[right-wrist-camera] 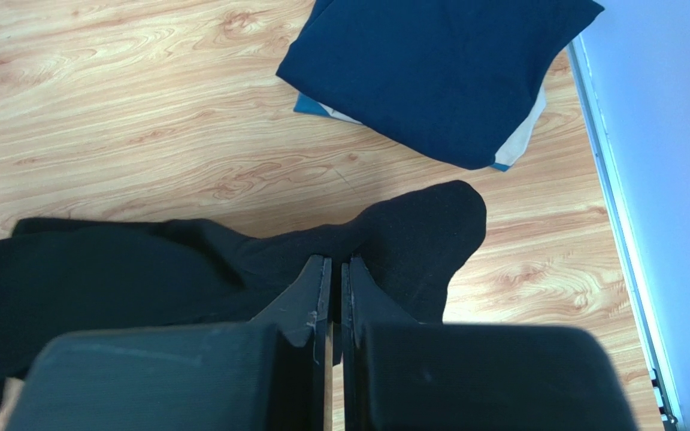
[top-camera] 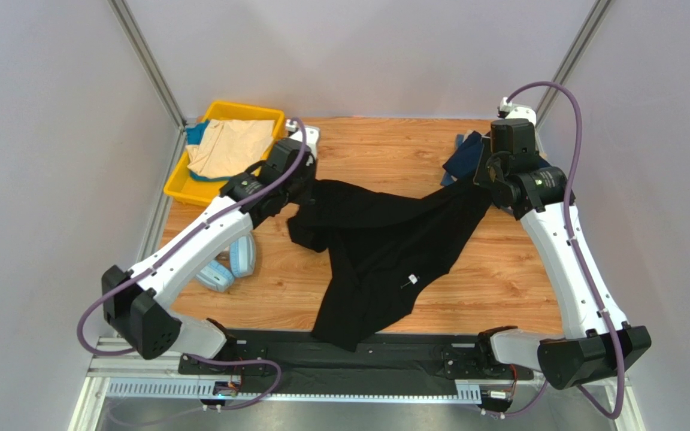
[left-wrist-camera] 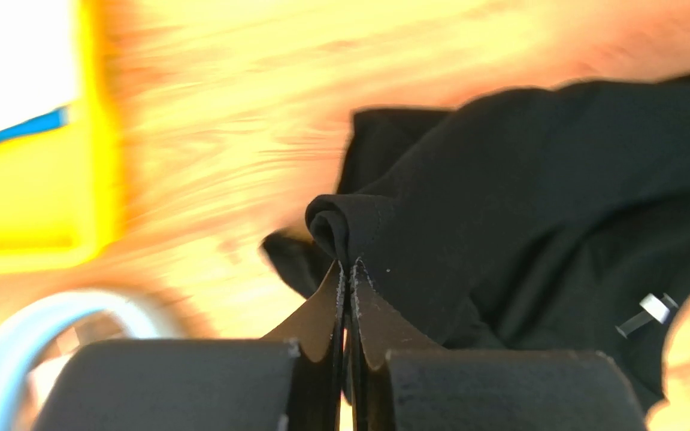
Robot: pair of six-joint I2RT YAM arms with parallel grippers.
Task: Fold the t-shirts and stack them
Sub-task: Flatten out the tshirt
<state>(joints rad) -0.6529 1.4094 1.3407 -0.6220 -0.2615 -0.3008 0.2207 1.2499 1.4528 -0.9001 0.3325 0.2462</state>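
Note:
A large black t-shirt (top-camera: 385, 256) hangs stretched between my two grippers above the wooden table, its lower part trailing toward the near edge. My left gripper (top-camera: 308, 193) is shut on one black corner (left-wrist-camera: 344, 224). My right gripper (top-camera: 484, 184) is shut on the other end (right-wrist-camera: 412, 233). A folded navy blue t-shirt (top-camera: 462, 154) lies at the back right, also in the right wrist view (right-wrist-camera: 439, 63). A beige t-shirt (top-camera: 227, 148) lies in the yellow bin.
A yellow bin (top-camera: 180, 187) stands at the back left, with blue cloth under the beige shirt. Light-blue headphones (top-camera: 232, 265) lie on the table at the left, under my left arm. Walls stand close on the left and right.

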